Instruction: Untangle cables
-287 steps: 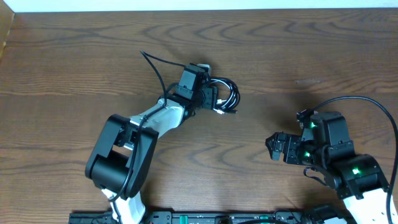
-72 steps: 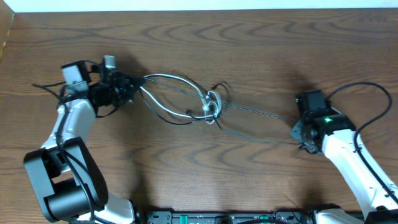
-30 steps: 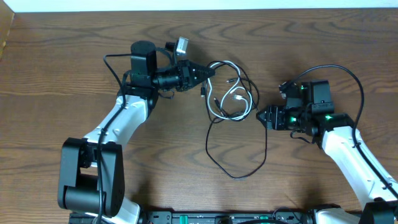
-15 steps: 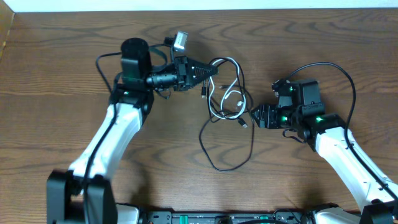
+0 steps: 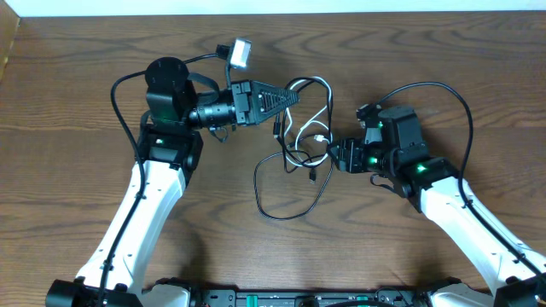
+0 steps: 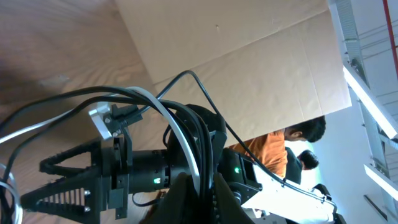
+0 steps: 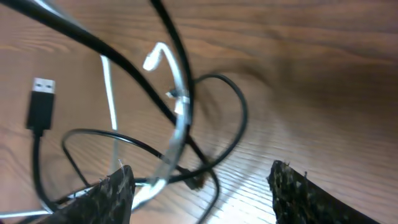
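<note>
Left jaws tight on cables (image 5: 300, 143), right jaws wide.

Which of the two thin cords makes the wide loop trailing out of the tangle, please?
The thin black cord: its loop spreads out over the bare wooden table, whereas the thin white cord is bunched up inside the tangle.

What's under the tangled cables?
Only bare wooden table shows under the cables, through their loops. The left gripper pinches their top end, hiding that bit.
</note>
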